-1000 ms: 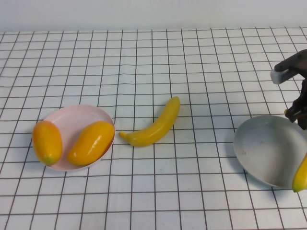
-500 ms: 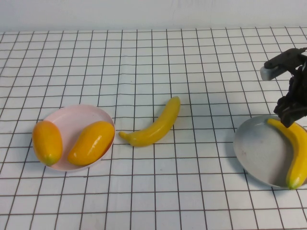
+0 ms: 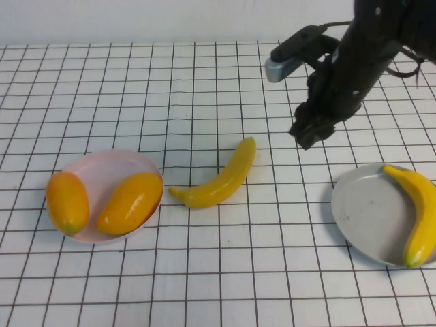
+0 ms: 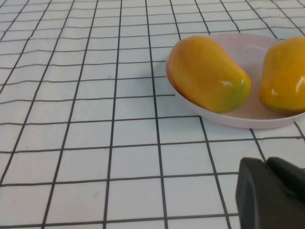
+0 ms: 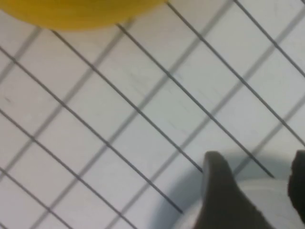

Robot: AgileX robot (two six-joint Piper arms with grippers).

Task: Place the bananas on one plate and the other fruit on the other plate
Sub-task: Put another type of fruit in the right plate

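Note:
One banana [image 3: 218, 178] lies on the table in the middle. The other banana [image 3: 417, 212] lies on the grey plate [image 3: 364, 211] at the right. Two oval orange-yellow fruits [image 3: 67, 202] [image 3: 129, 202] lie on the pink plate [image 3: 102, 167] at the left. My right gripper [image 3: 308, 133] is open and empty, above the table just right of the middle banana's far tip. In the right wrist view its fingers [image 5: 219, 191] stand apart and a banana [image 5: 81, 12] shows ahead. My left gripper [image 4: 274, 195] is shut, beside the pink plate [image 4: 238, 118] with both fruits [image 4: 207, 74] [image 4: 283, 76].
The table is covered with a white cloth with a black grid [image 3: 204, 82]. A white wall runs along the far edge. The right arm reaches in from the far right.
The right gripper has let go of a banana, which now lies on the grey plate. The right arm has swung left and farther back, toward the middle banana.

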